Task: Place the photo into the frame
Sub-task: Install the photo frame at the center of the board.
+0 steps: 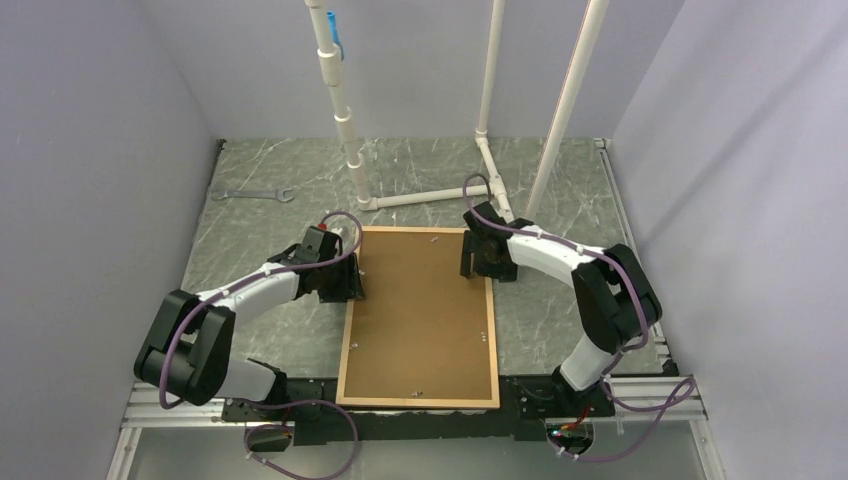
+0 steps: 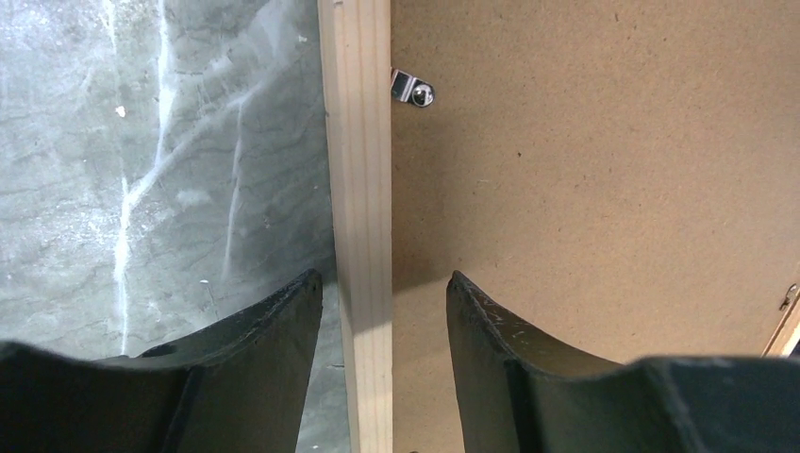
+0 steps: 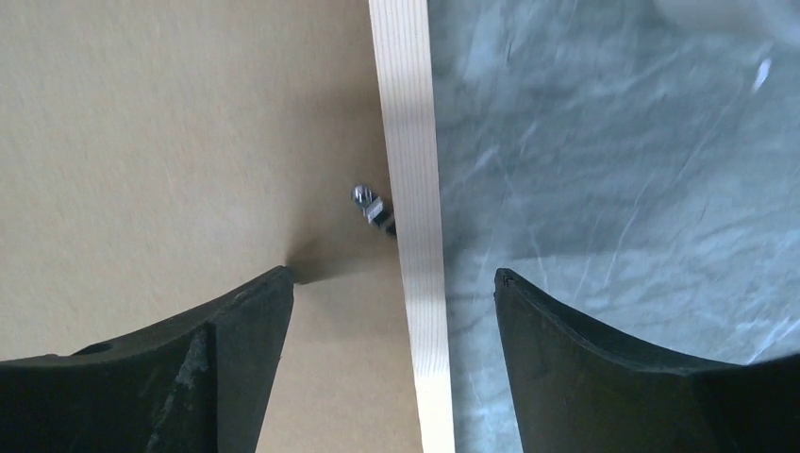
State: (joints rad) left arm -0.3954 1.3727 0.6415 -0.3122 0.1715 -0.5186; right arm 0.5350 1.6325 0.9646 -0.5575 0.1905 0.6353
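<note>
The frame [image 1: 420, 403] lies flat in the middle of the table, with a brown hardboard backing panel [image 1: 420, 310] filling it. The photo is hidden. My left gripper [image 1: 351, 284] is open astride the frame's left strip [image 2: 358, 142], one finger over the table and one over the panel [image 2: 585, 170]. A small metal clip [image 2: 413, 90] sits just ahead of it. My right gripper [image 1: 477, 264] is open wider across the right strip [image 3: 406, 113], with its left finger over the panel [image 3: 170, 123] near another clip [image 3: 373, 208]. Neither gripper grips the wood.
A white pipe structure [image 1: 420, 198] rises just behind the frame's far edge. A metal wrench [image 1: 252, 194] lies at the back left of the marbled table [image 1: 560, 320]. Grey walls close in on both sides.
</note>
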